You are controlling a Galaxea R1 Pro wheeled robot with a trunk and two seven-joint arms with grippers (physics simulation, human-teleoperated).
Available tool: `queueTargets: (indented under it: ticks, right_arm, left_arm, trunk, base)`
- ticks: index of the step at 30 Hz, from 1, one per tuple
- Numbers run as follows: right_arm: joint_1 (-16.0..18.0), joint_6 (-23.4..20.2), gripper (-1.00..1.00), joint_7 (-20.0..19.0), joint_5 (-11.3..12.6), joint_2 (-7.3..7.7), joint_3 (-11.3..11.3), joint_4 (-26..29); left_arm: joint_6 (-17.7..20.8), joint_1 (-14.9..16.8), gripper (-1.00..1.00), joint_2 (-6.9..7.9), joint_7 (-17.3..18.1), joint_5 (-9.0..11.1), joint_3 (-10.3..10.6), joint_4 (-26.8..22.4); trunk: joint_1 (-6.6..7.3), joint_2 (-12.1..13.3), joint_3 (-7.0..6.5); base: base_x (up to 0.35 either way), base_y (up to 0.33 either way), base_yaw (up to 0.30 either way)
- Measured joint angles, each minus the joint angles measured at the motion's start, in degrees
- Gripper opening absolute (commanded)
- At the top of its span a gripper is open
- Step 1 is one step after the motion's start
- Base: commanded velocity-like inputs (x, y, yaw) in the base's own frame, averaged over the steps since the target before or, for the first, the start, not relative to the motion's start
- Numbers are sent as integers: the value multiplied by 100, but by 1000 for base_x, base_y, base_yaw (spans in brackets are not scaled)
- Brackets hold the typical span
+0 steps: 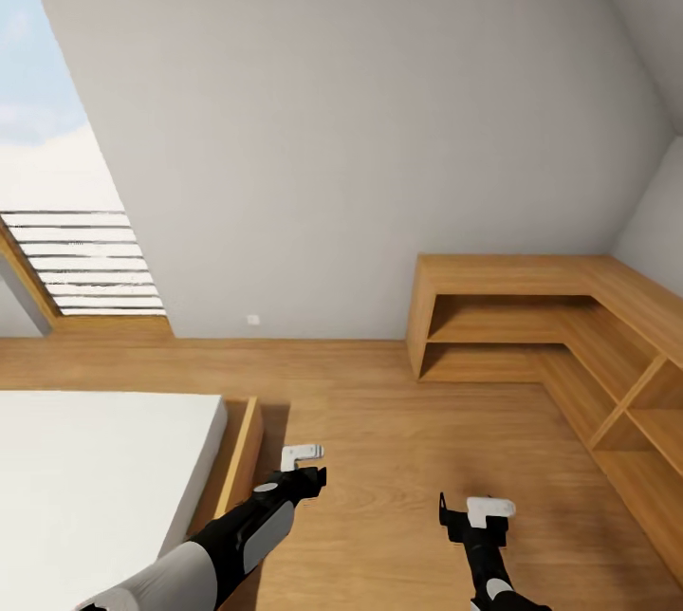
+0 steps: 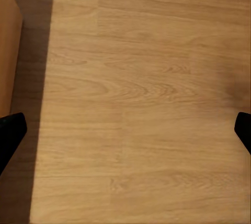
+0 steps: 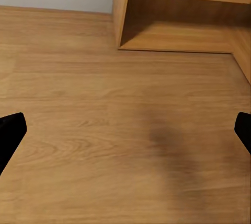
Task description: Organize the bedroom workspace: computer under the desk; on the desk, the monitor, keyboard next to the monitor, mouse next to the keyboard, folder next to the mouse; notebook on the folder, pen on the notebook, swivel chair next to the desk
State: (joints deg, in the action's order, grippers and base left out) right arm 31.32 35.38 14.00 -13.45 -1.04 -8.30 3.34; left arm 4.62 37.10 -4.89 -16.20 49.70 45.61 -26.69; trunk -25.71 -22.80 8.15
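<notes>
Facing a pale grey sloped wall [image 1: 360,118], the robot is standing in the bedroom on a light wood floor [image 1: 379,421]. None of the workspace items from the task are appearing in these pictures; of the task's things, the room itself is what the head camera is taking in.

A low bed [image 1: 95,469] with a white mattress and a wood frame is lying at the left of the head view, and its frame edge is showing beside the left arm. A window [image 1: 47,118] with slatted blinds at its lower part is letting in bright sky at the far left. An open wood shelf unit [image 1: 531,326] is running low along the wall and turning the corner down the right side, its compartments holding nothing that can be seen.

The left pincer [image 1: 302,464] is hanging over the floor just beside the bed frame, with its fingers spread wide and nothing between them; in the left wrist view the two dark fingertips [image 2: 10,135] are sitting at opposite edges over bare planks. The right pincer [image 1: 474,509] is hanging over open floor, well apart from the shelf unit, likewise spread wide and holding nothing, its dark fingertips [image 3: 11,132] sitting at opposite edges of the right wrist view with the shelf unit's corner beyond.
</notes>
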Motion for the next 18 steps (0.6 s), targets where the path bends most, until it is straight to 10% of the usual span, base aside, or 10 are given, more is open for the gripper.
queueTargets:
  ticks: [18]
  right_arm:
    - [0,-2,100,-13,0,1,0,-4]
  left_arm:
    - [-2,0,100,0,3,-9,0,86]
  trunk:
    - [0,0,0]
  base:
    - [330,-77,0]
